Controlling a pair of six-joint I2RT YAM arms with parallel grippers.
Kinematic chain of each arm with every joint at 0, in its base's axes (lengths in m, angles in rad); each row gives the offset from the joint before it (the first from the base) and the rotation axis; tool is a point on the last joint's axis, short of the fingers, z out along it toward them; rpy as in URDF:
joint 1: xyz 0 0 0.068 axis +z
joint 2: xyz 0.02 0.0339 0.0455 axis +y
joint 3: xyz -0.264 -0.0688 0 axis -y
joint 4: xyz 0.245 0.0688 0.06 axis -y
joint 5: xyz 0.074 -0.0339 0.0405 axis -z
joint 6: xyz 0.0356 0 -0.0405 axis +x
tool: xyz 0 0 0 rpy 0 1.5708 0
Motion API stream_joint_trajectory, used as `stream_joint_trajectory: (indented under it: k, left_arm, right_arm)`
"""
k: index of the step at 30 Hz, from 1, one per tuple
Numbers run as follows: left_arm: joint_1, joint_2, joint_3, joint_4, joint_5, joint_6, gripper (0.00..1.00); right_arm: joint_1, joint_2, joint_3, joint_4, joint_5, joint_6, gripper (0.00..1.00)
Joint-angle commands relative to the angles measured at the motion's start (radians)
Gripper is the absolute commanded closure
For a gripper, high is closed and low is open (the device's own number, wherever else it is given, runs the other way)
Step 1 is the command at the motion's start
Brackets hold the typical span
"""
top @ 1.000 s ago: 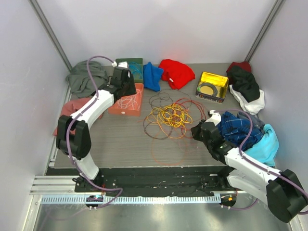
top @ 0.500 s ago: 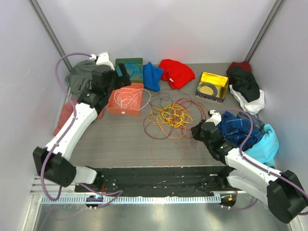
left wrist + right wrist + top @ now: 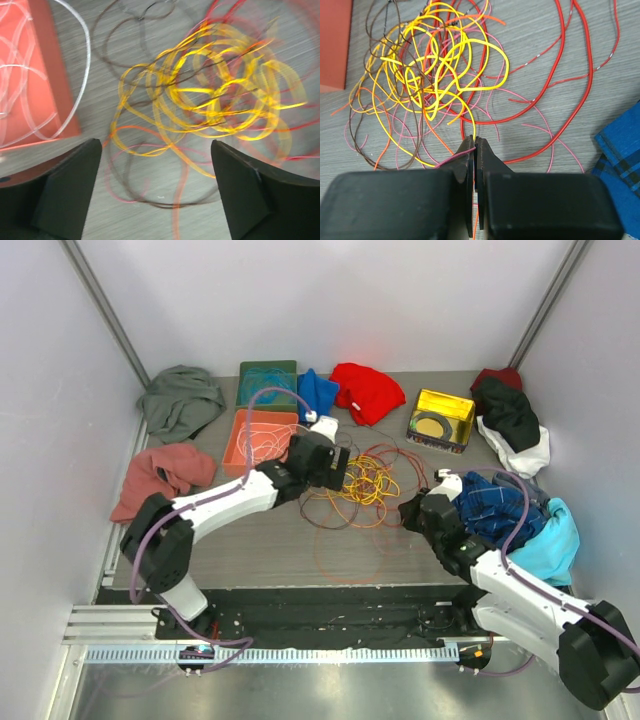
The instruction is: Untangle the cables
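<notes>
The cables [image 3: 360,483] lie in a loose tangle mid-table, just right of the orange tray [image 3: 52,75]. The left gripper [image 3: 155,150] hangs over the tangle's left edge, its jaws spread wide and nothing between them. The right gripper [image 3: 475,145] sits at the near right edge, pressed closed, apparently nipping a thin pink strand.

tangled multicoloured cables [image 3: 355,485], mid-table

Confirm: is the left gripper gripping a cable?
No, the left gripper hangs open above the cables, jaws wide apart with nothing between them.
</notes>
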Motion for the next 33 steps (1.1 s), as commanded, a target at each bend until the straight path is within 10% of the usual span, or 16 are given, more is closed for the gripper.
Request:
stream_joint_trajectory:
  k: [1,23,33]
  left_arm:
    - [-0.028,0.045,0.092,-0.009,-0.322,0.169,0.02]
    - [0.021,0.298,0.225,0.015,-0.412,0.251,0.32]
    - [0.064,0.283,0.215,0.029,-0.401,0.243,0.85]
  right_arm:
    - [-0.001,-0.038,0.002,0.015,0.035,-0.02,0.99]
    - [0.0,-0.027,0.017,0.018,0.035,-0.027,0.99]
    - [0.0,0.006,0.019,0.034,0.032,-0.023,0.99]
